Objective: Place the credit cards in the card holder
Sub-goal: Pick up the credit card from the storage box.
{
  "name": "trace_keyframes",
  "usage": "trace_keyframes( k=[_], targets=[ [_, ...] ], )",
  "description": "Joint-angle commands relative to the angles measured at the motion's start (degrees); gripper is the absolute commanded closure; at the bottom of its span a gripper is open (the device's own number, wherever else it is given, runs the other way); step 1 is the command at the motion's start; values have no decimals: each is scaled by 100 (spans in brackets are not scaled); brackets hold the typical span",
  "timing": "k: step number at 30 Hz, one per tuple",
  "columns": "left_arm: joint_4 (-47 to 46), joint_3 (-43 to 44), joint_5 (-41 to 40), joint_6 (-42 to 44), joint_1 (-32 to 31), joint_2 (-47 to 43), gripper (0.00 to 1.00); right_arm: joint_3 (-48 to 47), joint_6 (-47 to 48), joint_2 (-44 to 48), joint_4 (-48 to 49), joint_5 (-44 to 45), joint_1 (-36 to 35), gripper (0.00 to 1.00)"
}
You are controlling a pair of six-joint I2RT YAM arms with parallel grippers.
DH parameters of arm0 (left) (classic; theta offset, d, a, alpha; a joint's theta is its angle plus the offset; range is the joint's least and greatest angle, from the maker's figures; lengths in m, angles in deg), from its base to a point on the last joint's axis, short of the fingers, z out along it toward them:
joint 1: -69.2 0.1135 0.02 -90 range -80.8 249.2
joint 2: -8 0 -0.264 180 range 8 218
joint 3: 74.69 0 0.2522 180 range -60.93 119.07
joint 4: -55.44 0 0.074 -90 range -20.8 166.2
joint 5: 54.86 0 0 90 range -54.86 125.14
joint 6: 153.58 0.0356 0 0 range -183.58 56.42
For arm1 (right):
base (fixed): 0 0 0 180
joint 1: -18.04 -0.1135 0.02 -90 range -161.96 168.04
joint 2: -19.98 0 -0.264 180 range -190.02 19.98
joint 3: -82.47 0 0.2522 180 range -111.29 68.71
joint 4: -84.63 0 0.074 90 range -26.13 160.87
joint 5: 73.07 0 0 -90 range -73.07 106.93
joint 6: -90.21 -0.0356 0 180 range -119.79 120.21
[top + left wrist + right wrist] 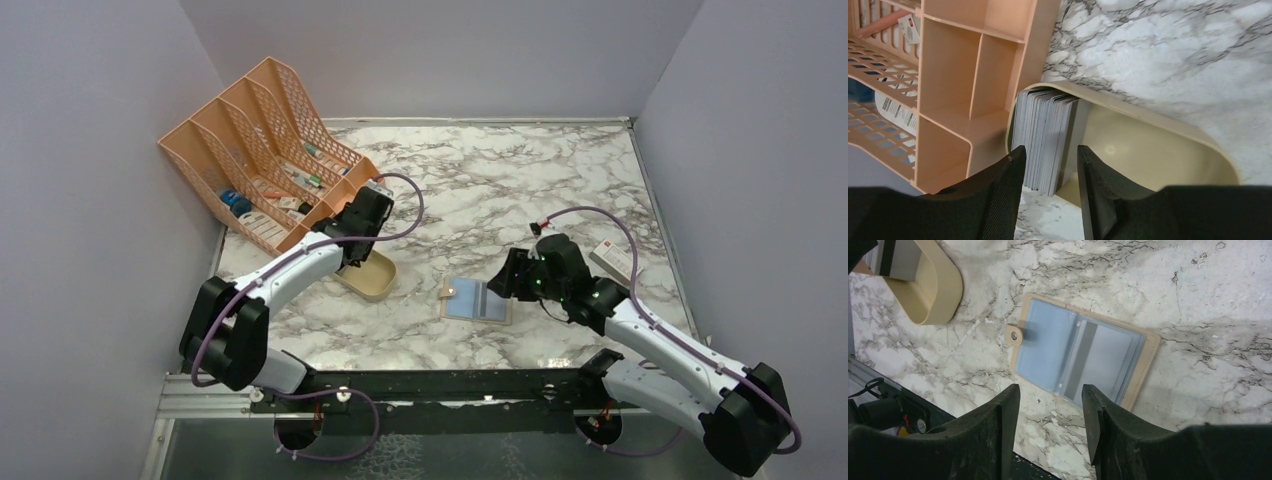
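Note:
The credit cards [1043, 130] stand on edge as a pale stack at the left end of a beige oval dish [1168, 155]. My left gripper [1050, 155] hovers just above that stack, open, with nothing between its fingers. The card holder [1083, 357] lies spread flat on the marble, tan rim and snap tab on its left, blue-grey pockets up. A grey card with a dark stripe [1098, 360] shows in its right pocket. My right gripper [1050, 395] hangs open over the holder's right part, empty. In the top view the holder [477, 300] lies between the two grippers [353, 262] [502, 283].
An orange mesh file rack [260, 150] stands at the back left, touching the dish's end [973, 100]. A white box with a red mark [612, 258] lies right of my right arm. The dish [372, 282] sits left of the holder. Grey walls enclose the table.

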Motion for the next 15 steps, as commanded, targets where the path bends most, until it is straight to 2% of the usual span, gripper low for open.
trace_keyframes(
  k=[1,7,11,15],
  targets=[
    [102,157,-392,386,163,294,55,-55,65,198,169,-117,15,51],
    [47,168,-255,442,203,626,52,-32,50,193,271,-120,16,51],
    [-11,178,-466,456,223,790,52,-61,48,152,267,-118,15,51],
    [29,255,-669,445,233,907,56,-57,61,158,267,-98,15,51]
  ],
)
